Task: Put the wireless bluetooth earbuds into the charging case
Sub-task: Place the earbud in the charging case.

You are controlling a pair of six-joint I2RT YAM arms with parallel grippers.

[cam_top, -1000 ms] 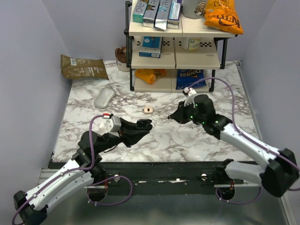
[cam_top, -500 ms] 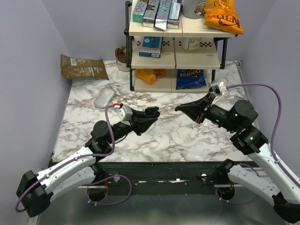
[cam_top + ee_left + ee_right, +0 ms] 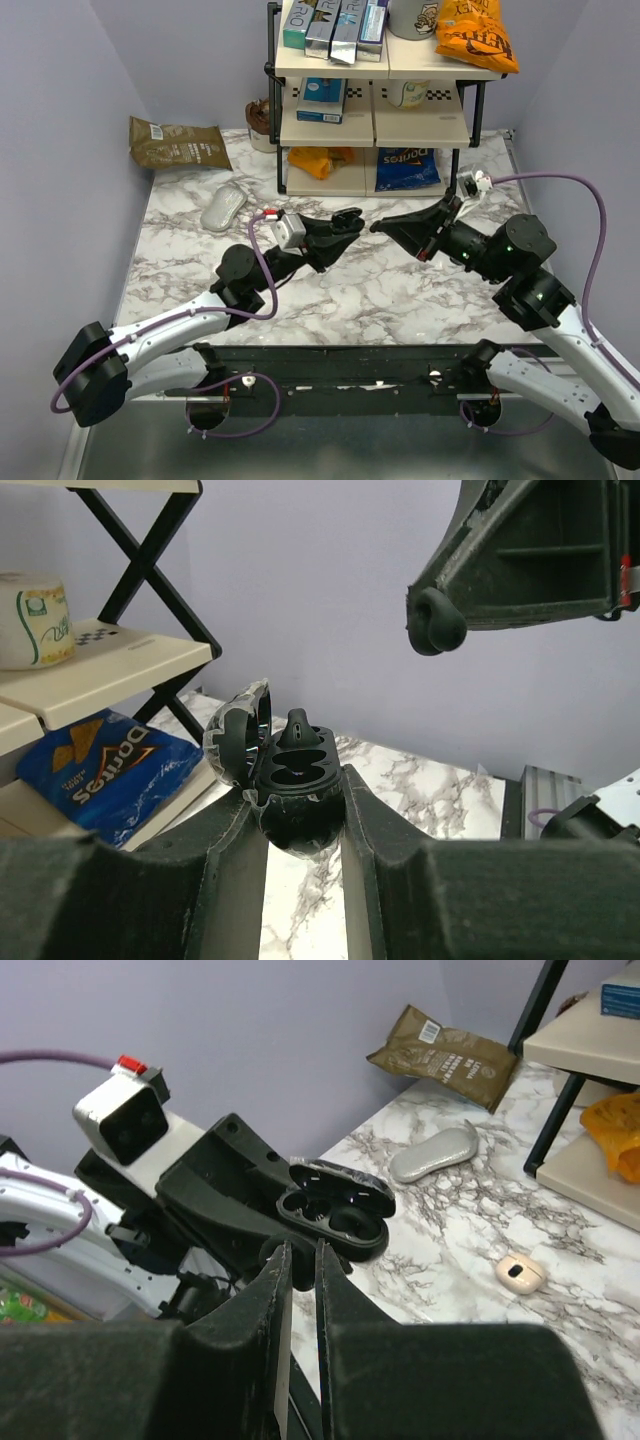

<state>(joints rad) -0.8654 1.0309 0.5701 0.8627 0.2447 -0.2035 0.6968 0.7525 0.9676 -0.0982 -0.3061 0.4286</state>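
My left gripper [image 3: 345, 220] is shut on the black charging case [image 3: 297, 805] and holds it above the table with its lid [image 3: 238, 735] open. A small black earbud [image 3: 297, 728] stands in the case's far socket. The near socket looks empty. My right gripper [image 3: 379, 228] is shut on the other earbud [image 3: 437, 622], a little right of and above the case, apart from it. In the right wrist view the earbud [image 3: 274, 1252] is pinched at my fingertips [image 3: 298, 1260], just in front of the open case [image 3: 338, 1215].
A grey oval pod [image 3: 223, 207] and a brown bag [image 3: 178, 142] lie at the back left. A shelf rack [image 3: 375, 120] with snack bags and boxes stands behind the grippers. A small beige object [image 3: 520, 1272] lies on the marble table [image 3: 400, 290].
My left gripper has carried the case up and to the right, toward the right gripper. My right gripper rose and pulled right, then edged slightly left; the two now nearly meet.
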